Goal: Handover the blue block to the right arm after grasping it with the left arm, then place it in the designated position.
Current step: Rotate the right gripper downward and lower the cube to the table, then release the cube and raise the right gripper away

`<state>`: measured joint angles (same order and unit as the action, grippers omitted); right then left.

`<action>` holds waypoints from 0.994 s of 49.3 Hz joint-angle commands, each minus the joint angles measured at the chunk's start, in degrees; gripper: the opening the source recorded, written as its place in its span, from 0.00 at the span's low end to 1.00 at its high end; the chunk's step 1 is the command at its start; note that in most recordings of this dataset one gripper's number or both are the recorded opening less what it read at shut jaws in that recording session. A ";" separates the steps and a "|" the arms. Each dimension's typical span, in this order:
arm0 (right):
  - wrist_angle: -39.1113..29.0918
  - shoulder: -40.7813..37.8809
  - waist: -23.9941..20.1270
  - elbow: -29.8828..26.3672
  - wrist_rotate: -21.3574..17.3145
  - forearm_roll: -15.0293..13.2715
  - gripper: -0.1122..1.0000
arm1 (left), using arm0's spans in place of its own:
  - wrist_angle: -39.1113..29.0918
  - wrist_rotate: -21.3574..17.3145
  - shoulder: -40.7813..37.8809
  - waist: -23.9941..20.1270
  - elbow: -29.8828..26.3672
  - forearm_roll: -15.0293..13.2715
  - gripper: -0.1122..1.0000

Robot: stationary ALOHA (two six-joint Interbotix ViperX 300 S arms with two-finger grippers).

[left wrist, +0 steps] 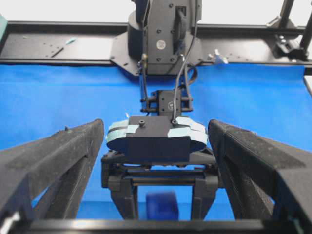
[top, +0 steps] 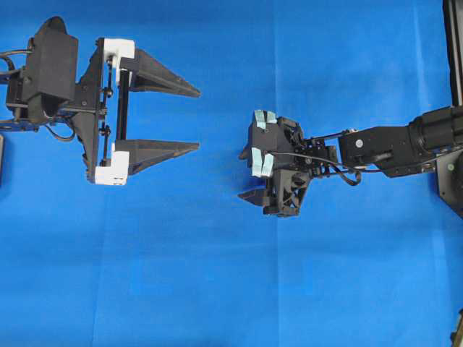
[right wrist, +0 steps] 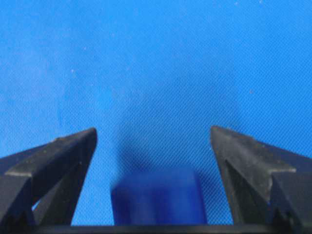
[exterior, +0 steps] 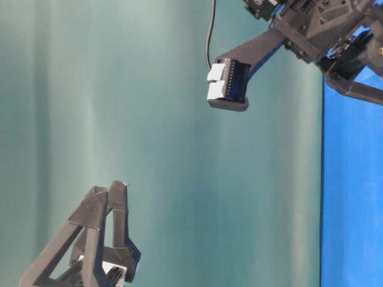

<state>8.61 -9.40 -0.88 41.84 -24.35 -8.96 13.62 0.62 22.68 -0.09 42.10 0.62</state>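
Observation:
The blue block (right wrist: 157, 197) looks blurred low between my right gripper's (right wrist: 153, 130) black fingers, with a gap of cloth on each side. The left wrist view shows the same block (left wrist: 162, 205) under the right gripper's taped housing (left wrist: 155, 134), between its two downward fingers. In the overhead view the right gripper (top: 249, 175) points down at the cloth right of centre and hides the block. My left gripper (top: 198, 119) hangs wide open and empty at the upper left, facing the right one. I cannot make out the designated position on the cloth.
Bright blue cloth (top: 217, 275) covers the whole table. The right arm (top: 391, 144) reaches in from the right edge. A black frame and the arm's base (left wrist: 161, 34) stand beyond the cloth's far edge in the left wrist view.

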 commanded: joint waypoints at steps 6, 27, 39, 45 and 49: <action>0.18 1.14 -0.09 -1.32 0.09 0.18 0.87 | 0.53 0.00 1.05 -0.09 -1.23 0.09 0.93; -10.20 14.41 -0.09 -1.23 0.44 -0.09 0.88 | 0.53 0.00 0.97 -0.09 -1.41 0.00 0.93; -16.96 24.87 -0.09 -0.88 0.62 -0.97 0.88 | 0.53 0.09 0.97 -0.09 -1.49 0.09 0.93; -20.13 29.97 -0.09 -0.88 0.70 -1.67 0.88 | 0.53 0.09 0.97 -0.09 -1.49 0.00 0.93; -21.71 33.05 0.00 -0.88 0.70 -2.29 0.87 | 0.53 0.09 0.97 -0.09 -1.58 0.00 0.93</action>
<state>-12.04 20.04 -0.88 41.66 -23.73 -10.72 13.62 0.62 22.76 -0.18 42.10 0.62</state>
